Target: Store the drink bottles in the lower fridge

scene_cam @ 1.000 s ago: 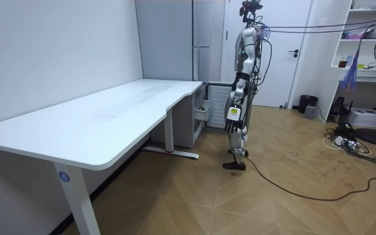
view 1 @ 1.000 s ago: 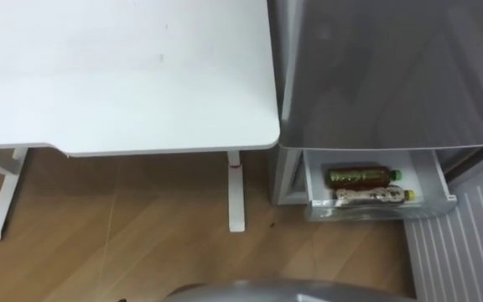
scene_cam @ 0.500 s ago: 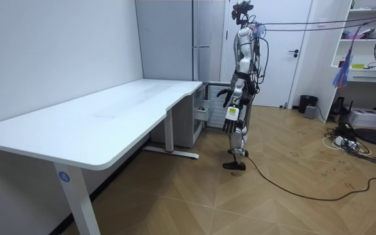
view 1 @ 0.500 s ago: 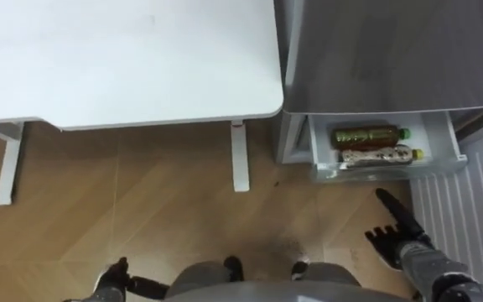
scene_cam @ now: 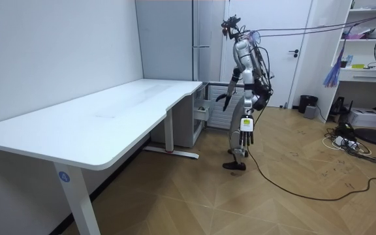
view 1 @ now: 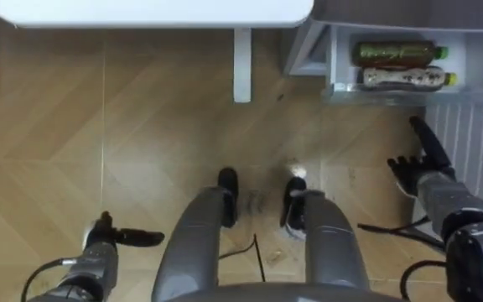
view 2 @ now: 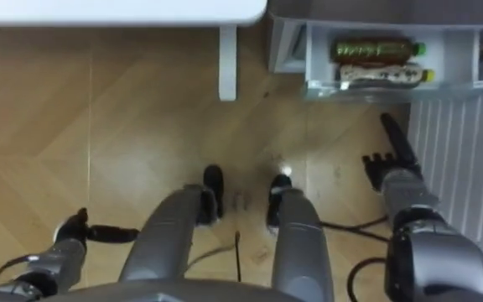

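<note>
Two drink bottles lie side by side in the open lower fridge drawer [view 1: 335, 87]: a dark one with a green cap [view 1: 397, 53] and a pale patterned one with a yellow cap [view 1: 405, 78]. My right hand [view 1: 422, 164] hovers open and empty over the floor just in front of the drawer, fingers pointing toward it. At the lower left my left hand [view 1: 111, 239] hangs low by my side, fingers relaxed, holding nothing. In the room view I stand facing the grey fridge [scene_cam: 201, 39], right hand [scene_cam: 226, 98] stretched toward it.
The white desk [view 1: 183, 10] ends just left of the fridge, and its leg [view 1: 241, 63] stands on the wood floor. A white ribbed panel [view 1: 476, 143] lies to the right of the drawer. Shelves, a fan and cables are behind me in the room view.
The camera has tilted down toward my legs and the floor. My right hand has come forward nearer the drawer, and my left hand has swung out at my side. The bottles have not moved.
</note>
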{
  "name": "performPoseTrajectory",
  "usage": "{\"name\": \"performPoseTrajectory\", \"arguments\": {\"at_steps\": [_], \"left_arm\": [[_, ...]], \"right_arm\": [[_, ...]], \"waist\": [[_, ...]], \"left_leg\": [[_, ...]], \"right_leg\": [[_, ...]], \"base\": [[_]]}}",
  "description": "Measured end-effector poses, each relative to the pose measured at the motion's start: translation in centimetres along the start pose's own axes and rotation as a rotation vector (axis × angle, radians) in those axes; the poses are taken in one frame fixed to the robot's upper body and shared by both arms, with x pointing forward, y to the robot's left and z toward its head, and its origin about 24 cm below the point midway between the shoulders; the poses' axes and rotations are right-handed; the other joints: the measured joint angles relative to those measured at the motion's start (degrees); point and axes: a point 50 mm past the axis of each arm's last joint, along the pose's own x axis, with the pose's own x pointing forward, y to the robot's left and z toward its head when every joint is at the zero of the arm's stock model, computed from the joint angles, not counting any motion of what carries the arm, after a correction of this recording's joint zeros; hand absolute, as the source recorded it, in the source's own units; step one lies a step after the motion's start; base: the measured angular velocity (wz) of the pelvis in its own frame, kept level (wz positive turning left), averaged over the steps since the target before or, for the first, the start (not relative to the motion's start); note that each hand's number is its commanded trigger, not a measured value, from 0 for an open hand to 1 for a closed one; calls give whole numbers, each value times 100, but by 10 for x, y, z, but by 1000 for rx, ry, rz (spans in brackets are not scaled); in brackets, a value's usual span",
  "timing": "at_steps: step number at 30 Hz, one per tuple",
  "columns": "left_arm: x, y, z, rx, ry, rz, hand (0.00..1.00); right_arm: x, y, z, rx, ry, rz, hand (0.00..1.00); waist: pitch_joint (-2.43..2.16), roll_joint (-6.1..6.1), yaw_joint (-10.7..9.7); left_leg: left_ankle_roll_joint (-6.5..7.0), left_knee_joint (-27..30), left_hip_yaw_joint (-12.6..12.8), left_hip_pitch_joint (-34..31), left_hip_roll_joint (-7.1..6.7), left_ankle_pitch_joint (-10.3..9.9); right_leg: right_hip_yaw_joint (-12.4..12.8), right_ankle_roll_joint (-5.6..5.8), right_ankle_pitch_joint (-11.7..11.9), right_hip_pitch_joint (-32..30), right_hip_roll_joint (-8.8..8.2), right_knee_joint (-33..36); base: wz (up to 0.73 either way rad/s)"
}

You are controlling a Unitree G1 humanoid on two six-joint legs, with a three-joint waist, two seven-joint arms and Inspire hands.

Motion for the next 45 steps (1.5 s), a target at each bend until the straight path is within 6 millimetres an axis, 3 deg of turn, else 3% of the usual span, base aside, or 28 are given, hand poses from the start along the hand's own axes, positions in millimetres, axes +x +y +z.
{"name": "performPoseTrajectory", "arguments": {"at_steps": [3,7,12,14,22,24,29,32,36,40,45], "left_arm": [[0,-1,6,4,-15,9,0],[2,5,12,-2,-34,21,0],[3,9,13,-25,-34,29,0],[3,9,12,-32,-31,31,0],[1,5,21,-49,-78,20,0],[0,4,23,-55,-92,14,0],[-3,11,20,-64,-120,16,0],[-5,10,14,-67,-119,10,0],[-8,11,2,-73,-104,11,0],[-12,15,-19,-69,-58,17,0],[-18,21,-39,-64,-31,13,0]], "right_arm": [[0,25,21,25,-61,57,0],[-2,54,32,80,-85,138,0],[-8,88,43,99,-113,289,0],[-8,87,44,105,-114,282,0],[-10,91,50,96,-141,283,0],[-11,95,52,104,-145,270,0],[-14,101,52,73,-140,233,0],[-14,102,52,67,-144,216,0],[-17,106,56,86,-169,169,0],[-19,110,57,82,-188,148,0],[-26,124,52,69,-200,130,0]], "waist": [[-4,-32,73],[-5,-45,74],[5,-92,108],[9,-121,112],[11,-146,99],[10,-223,99],[6,-337,98],[10,-343,100],[15,-359,150],[16,-360,251],[25,-377,251]], "left_leg": [[-3,595,-2,-638,-22,-133],[-18,1260,-81,-1283,-10,-270],[16,2261,-63,-1969,-15,-591],[34,2470,-71,-2088,-11,-670],[136,2943,-22,-2354,-49,-818],[147,2963,79,-2358,-111,-826],[142,3012,90,-2425,-123,-821],[157,3094,85,-2453,-154,-840],[140,3144,52,-2490,-314,-829],[140,3179,17,-2519,-315,-829],[67,3199,-5,-2531,-326,-788]], "right_leg": [[31,-35,-184,-651,-97,677],[-44,-138,-364,-1225,-205,1323],[11,-157,-764,-1871,-345,2336],[-25,-202,-871,-1956,-422,2533],[74,-130,-1024,-2220,-594,3029],[182,-101,-1053,-2308,-658,3144],[179,-122,-1075,-2379,-746,3230],[164,-129,-1137,-2393,-811,3340],[203,-117,-1207,-2443,-927,3496],[180,-134,-1216,-2481,-940,3531],[70,-216,-1261,-2509,-1129,3637]], "base": [[10],[13],[8],[0],[2],[4],[1],[10],[11],[-2],[3]]}}
